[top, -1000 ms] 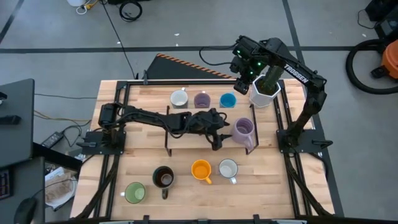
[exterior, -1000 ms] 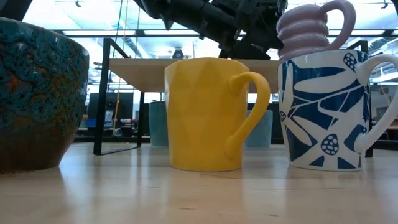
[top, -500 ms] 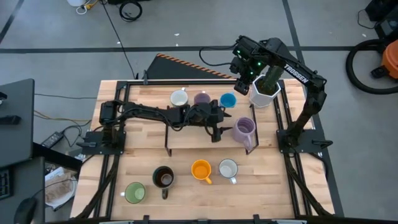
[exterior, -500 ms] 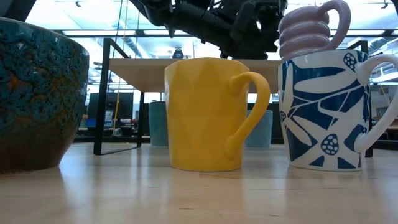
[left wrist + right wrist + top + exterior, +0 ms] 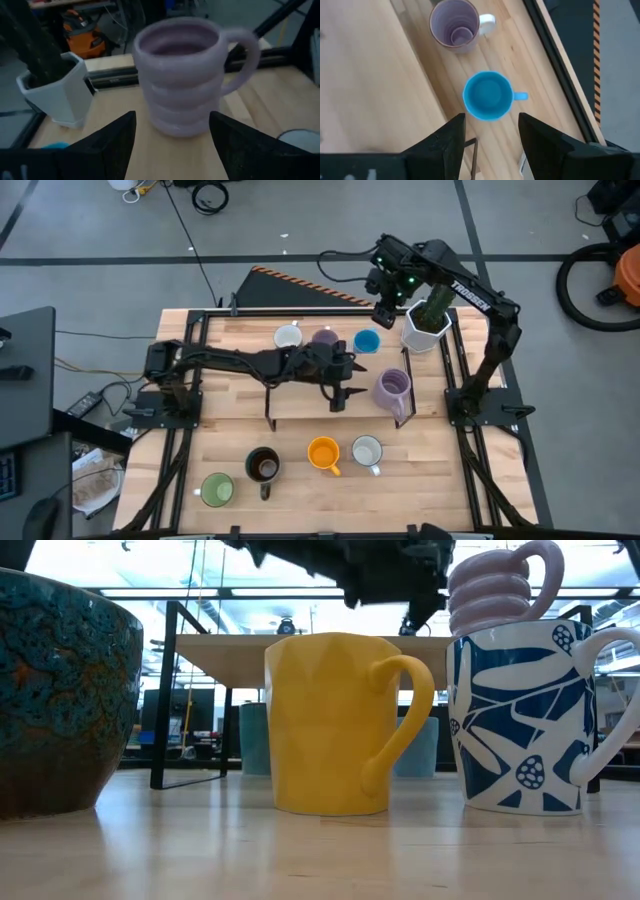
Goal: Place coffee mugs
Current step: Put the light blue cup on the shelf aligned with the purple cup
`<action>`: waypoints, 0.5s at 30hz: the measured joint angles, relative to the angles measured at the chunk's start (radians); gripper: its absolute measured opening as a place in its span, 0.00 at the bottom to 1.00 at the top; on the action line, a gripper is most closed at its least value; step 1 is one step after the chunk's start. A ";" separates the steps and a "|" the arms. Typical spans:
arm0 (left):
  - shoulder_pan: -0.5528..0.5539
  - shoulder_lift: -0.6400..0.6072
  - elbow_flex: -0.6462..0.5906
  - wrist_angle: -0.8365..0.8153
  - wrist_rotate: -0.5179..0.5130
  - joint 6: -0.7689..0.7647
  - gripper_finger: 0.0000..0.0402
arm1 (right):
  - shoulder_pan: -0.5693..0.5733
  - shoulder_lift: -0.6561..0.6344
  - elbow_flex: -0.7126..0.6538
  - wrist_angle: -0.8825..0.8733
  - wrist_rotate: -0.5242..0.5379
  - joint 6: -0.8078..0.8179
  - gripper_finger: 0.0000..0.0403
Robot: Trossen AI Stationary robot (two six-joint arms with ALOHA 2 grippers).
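In the high view the ribbed lavender mug (image 5: 392, 388) stands upright on a raised wooden shelf (image 5: 250, 644). My left gripper (image 5: 347, 385) is open just left of it. In the left wrist view its fingers flank the lavender mug (image 5: 181, 75) without touching. A white mug (image 5: 288, 337), a purple mug (image 5: 324, 340) and a blue mug (image 5: 366, 341) stand along the far side. My right gripper (image 5: 386, 302) hovers open above the blue mug (image 5: 488, 96). An orange mug (image 5: 323, 452), a white mug (image 5: 367, 451), a dark mug (image 5: 263, 466) and a green mug (image 5: 217, 489) stand near the front.
A white hexagonal planter with a cactus (image 5: 425, 325) stands at the far right corner, beside the right arm. The shelf's black frame legs (image 5: 270, 408) stand mid-table. Black rails run along the table's left and right edges. Bare wood lies between the shelf and the front mugs.
My left gripper has risen a little, staying open. The lavender mug has kept its place, upright on the shelf.
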 joint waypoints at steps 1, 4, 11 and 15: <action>-0.004 -0.018 -0.012 0.000 -0.001 -0.003 0.64 | 0.000 0.014 0.000 0.008 0.000 0.000 0.47; -0.019 -0.059 -0.066 0.004 -0.019 -0.016 0.64 | 0.001 0.064 0.000 0.020 0.003 0.000 0.47; -0.082 -0.122 -0.291 0.124 -0.130 -0.102 0.64 | -0.014 0.156 0.000 0.021 0.021 -0.040 0.47; -0.098 -0.217 -0.385 0.144 -0.163 -0.149 0.64 | -0.014 0.199 0.000 0.026 0.025 -0.060 0.48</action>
